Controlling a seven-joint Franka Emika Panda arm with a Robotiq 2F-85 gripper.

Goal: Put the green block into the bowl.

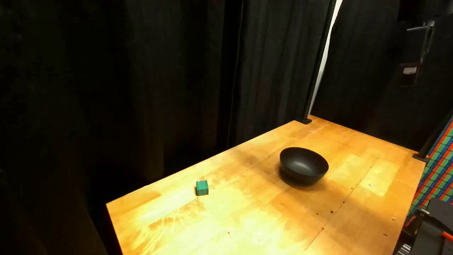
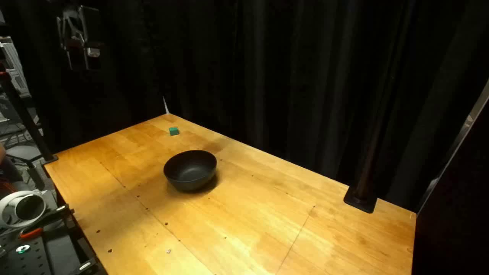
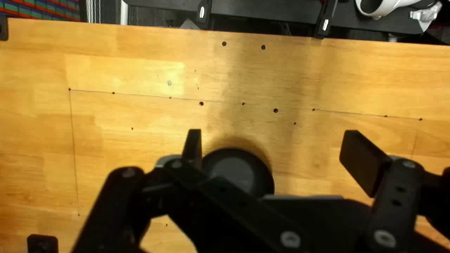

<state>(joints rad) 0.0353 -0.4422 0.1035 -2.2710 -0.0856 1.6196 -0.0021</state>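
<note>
The small green block (image 1: 202, 188) lies on the wooden table, near the table's back edge in an exterior view. It also shows in an exterior view (image 2: 174, 131), beyond the bowl near the far corner. It is out of the wrist view. The round black bowl (image 1: 303, 166) stands upright on the table and looks empty; it also shows in an exterior view (image 2: 190, 170). In the wrist view the bowl (image 3: 242, 172) is partly hidden by my gripper (image 3: 272, 142). My gripper is open with nothing between its fingers, high above the table. It shows dimly in an exterior view (image 2: 81, 61).
The wooden table (image 2: 244, 221) has black curtains behind it. A black post (image 2: 361, 196) stands at its edge; another post (image 1: 304, 120) shows at a corner. A dark cart (image 2: 46, 248) with a white round object (image 2: 23, 210) adjoins one side.
</note>
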